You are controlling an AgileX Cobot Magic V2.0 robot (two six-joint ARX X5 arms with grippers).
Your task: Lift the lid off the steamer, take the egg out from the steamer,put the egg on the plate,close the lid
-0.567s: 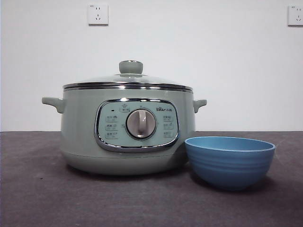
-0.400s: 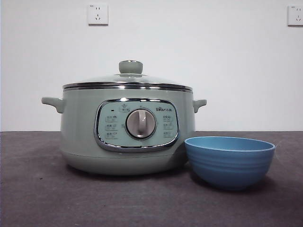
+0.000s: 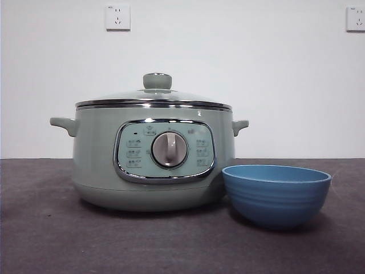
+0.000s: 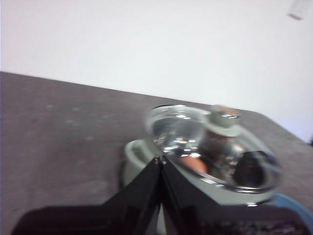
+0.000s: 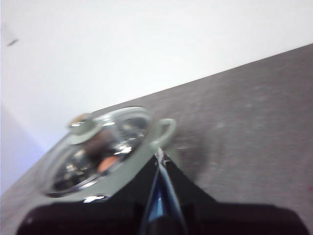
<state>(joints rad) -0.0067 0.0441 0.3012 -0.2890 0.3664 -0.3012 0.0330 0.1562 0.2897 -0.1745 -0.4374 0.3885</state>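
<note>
The steamer (image 3: 153, 162) stands left on the desk (image 3: 51, 240), the lid (image 3: 154, 97) seated on its rim; the plate (image 3: 276, 195) sits just beside its right; my left hand (image 4: 160, 161) and right hand (image 5: 160, 157) hover above, jaws closed, empty.

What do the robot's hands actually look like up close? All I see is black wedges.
Only the wrist views show them. Each is a pair of flat, matte black jaws tapering to a sharp point. The left hand looks plain black; the right hand does too, with the blue plate behind it showing between its jaws. No cables or markings are visible, and the front view shows no arm.
</note>
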